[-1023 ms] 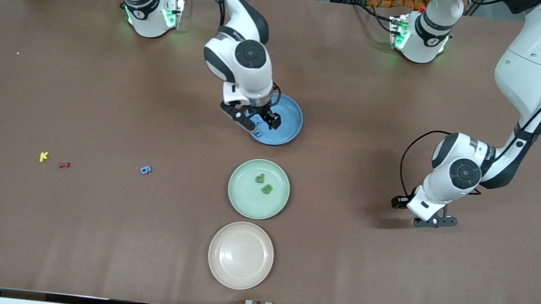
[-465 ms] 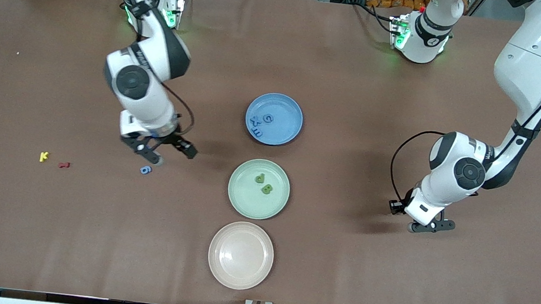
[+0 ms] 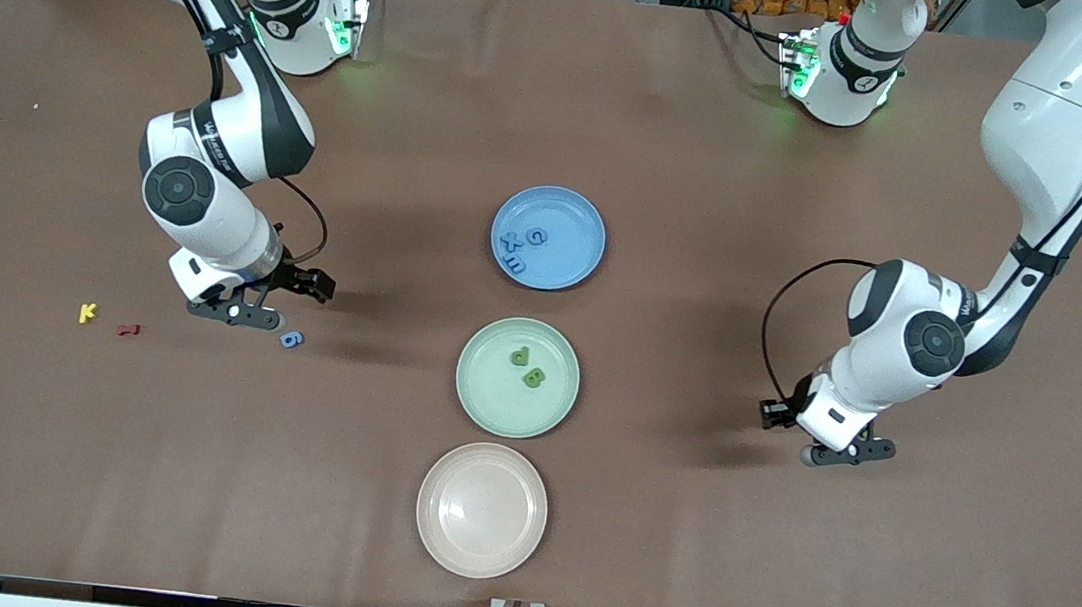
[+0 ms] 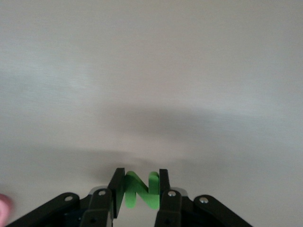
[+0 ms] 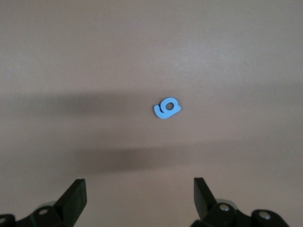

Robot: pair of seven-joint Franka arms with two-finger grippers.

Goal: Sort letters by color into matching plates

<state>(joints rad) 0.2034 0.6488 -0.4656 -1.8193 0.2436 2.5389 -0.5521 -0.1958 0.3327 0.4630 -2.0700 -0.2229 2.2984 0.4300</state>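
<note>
Across the front view, the brown table [image 3: 772, 589] carries three plates in a line down the middle: the blue plate [image 3: 575, 217] farthest from the camera, the mint green plate [image 3: 490, 404] next, the cream-beige plate [image 3: 481, 510] nearest. Blue plate holds three blue letters [image 3: 519, 248]; green plate holds two green letters [image 3: 527, 366]. Toward the right arm's end of the table lie a blue 6 [image 3: 292, 340], a red letter [image 3: 128, 331] and a yellow K [image 3: 88, 312], all on bare table, well apart from the plates. Right gripper [image 3: 278, 301] hangs well above the table near the blue 6, jaws spread wide, nothing in them. Left gripper [image 3: 832, 457] sits low over bare table toward the left arm's end, well apart from the plates; its grip is hard to read here.

Left wrist view: left gripper [image 4: 138, 189] is clamped on a green N [image 4: 140, 191], both pads touching the letter's sides, bare table below. A pink blur shows at the frame edge, cannot tell what.

Right wrist view: right gripper [image 5: 139, 198] fingers [image 5: 75, 198] stand wide apart and empty; the blue 6 [image 5: 166, 108] lies flat on the table ahead of them, apart from both fingers.
</note>
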